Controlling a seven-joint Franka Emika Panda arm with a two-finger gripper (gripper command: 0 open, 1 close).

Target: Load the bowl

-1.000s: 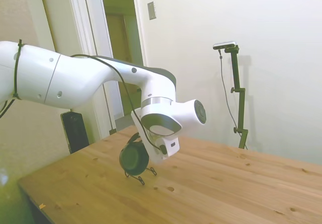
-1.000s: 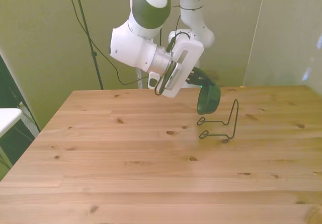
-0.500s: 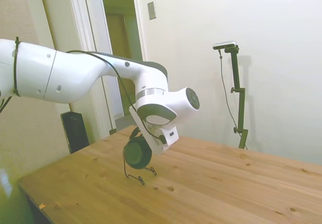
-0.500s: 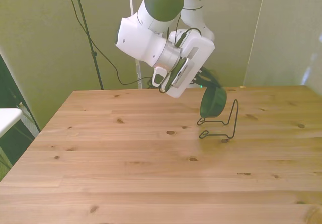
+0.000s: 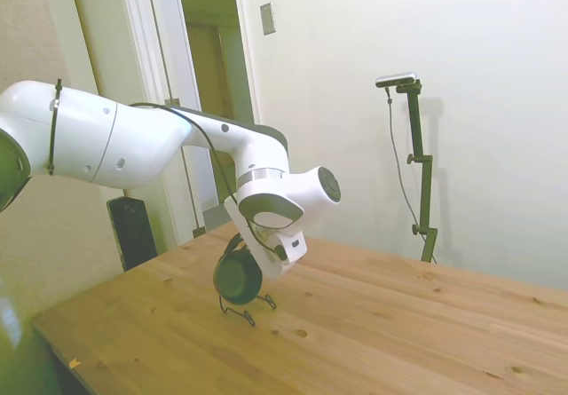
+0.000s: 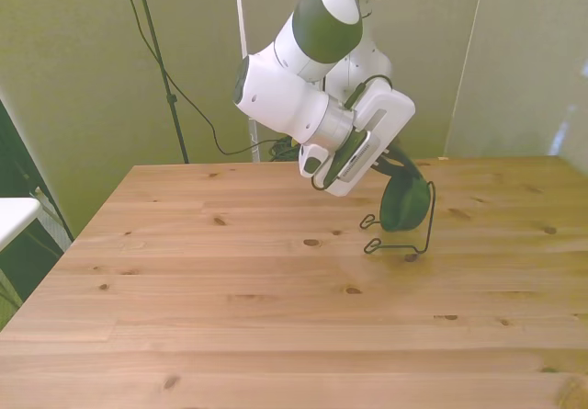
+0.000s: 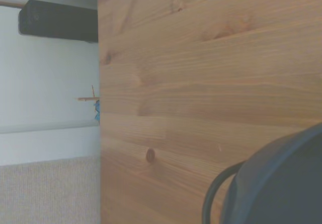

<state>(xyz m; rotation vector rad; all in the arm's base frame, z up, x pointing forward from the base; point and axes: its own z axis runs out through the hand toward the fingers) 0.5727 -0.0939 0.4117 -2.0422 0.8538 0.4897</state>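
Since one second ago the arm has swung toward the front view's right and lowered, so the bowl (image 6: 405, 204) now hangs close above the wire rack (image 6: 415, 234). The bowl is held on its edge, probably so it can lean against the rack's upright loop. The gripper (image 6: 397, 172) seems to be pinching the bowl's rim, but its fingers are hidden, so I cannot tell surely. The wooden table (image 6: 230, 317) is pale pine; behind it are plain walls and a doorway (image 5: 213, 102).
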